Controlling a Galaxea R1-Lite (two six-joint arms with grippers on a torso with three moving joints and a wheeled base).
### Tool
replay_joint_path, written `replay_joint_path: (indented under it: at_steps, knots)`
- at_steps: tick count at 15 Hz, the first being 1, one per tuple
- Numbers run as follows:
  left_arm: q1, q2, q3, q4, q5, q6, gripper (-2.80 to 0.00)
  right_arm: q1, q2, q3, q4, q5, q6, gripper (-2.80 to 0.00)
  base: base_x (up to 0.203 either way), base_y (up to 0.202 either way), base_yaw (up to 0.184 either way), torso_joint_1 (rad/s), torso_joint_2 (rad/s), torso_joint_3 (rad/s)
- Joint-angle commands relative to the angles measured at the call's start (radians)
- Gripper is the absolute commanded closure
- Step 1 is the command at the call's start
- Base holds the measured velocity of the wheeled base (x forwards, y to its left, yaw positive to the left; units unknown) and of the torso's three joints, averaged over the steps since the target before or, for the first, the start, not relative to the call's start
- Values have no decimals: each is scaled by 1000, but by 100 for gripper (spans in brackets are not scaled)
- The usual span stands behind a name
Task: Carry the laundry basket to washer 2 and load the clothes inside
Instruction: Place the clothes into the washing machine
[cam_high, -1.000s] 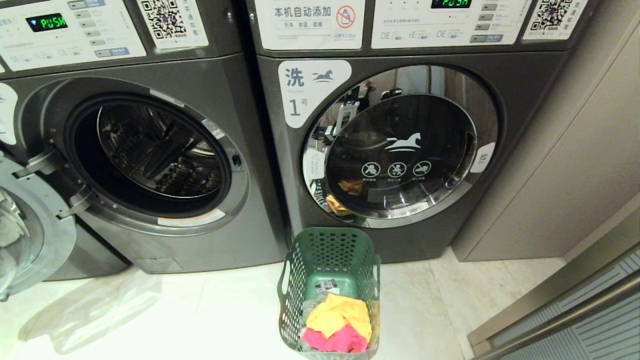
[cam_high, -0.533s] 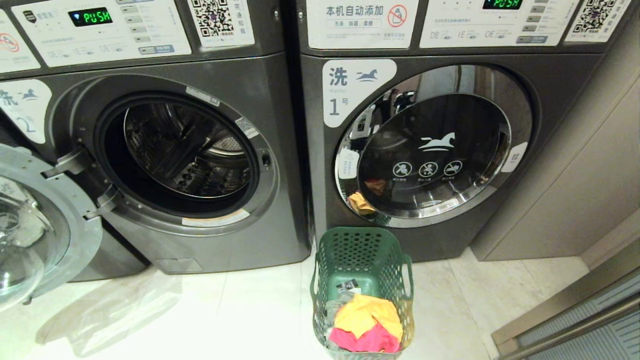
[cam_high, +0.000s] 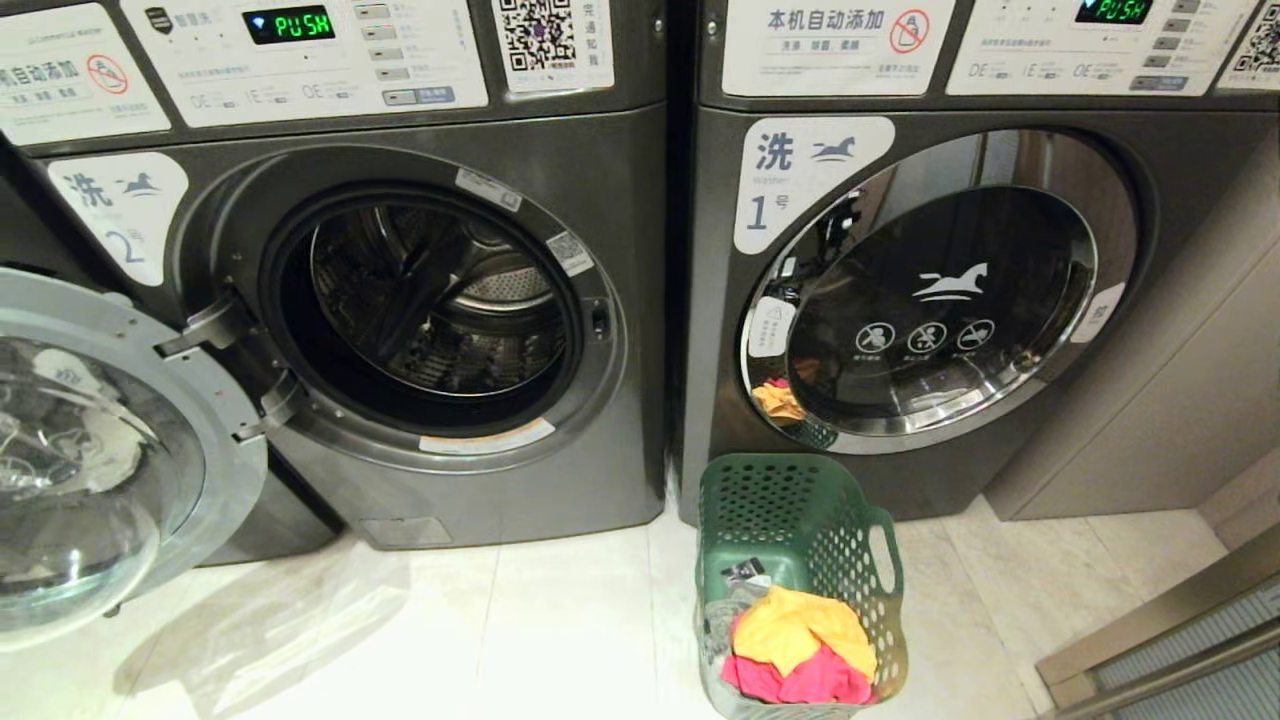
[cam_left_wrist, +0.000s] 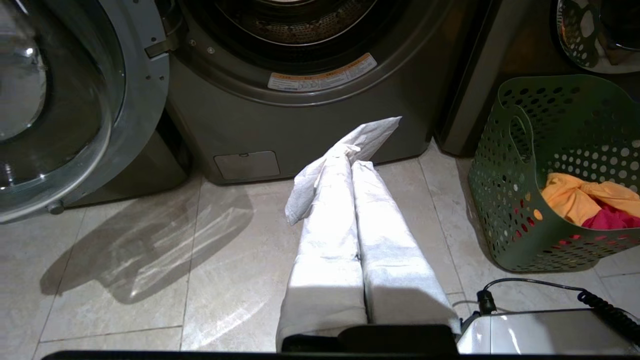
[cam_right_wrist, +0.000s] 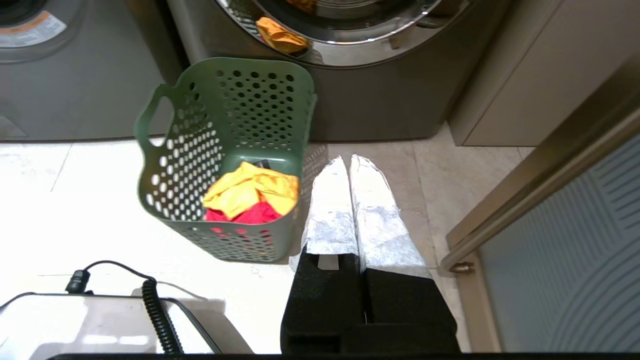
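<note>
The dark green laundry basket (cam_high: 800, 515) stands on the tiled floor in front of washer 1, holding yellow clothes (cam_high: 800, 628) over pink ones (cam_high: 795, 685). Washer 2 (cam_high: 630, 220) is to its left, its round door (cam_high: 110, 470) swung open and its drum (cam_high: 440, 300) empty. Neither arm shows in the head view. My left gripper (cam_left_wrist: 352, 161) hangs shut and empty above the floor before washer 2, with the basket (cam_left_wrist: 505, 200) beside it. The right gripper (cam_right_wrist: 348, 161), also shut and empty, hangs next to the basket (cam_right_wrist: 200, 150) without touching it.
Washer 1 (cam_high: 720, 420) has its chrome-rimmed door (cam_high: 940, 290) shut, reflecting the clothes. A beige cabinet wall (cam_high: 1150, 420) and a sliding door frame (cam_high: 1150, 620) close off the right. My white base with a coiled cable (cam_right_wrist: 155, 310) sits low behind the grippers.
The whole head view has slid to the right as the camera turned left, bringing washer 2's label and more of its open door into view. The basket stays where it stood.
</note>
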Motion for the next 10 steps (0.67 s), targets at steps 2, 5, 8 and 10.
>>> replay_joint_path:
  at_steps: [2, 5, 8, 10]
  knots:
    - [1, 2, 1, 0, 0, -1, 0, 1, 0, 0, 1, 0, -1, 0, 0, 193, 0, -2, 4, 0]
    - [1, 2, 0, 0, 2, -7, 0, 1, 0, 0, 1, -1, -1, 0, 0, 197, -1, 2, 2, 5]
    - [1, 2, 0, 0, 2, -11, 0, 1, 0, 0, 1, 0, -2, 0, 0, 199, -1, 3, 4, 1]
    - [1, 2, 0, 0, 2, -12, 0, 1, 0, 2, 1, 0, -4, 0, 0, 196, -1, 2, -1, 3]
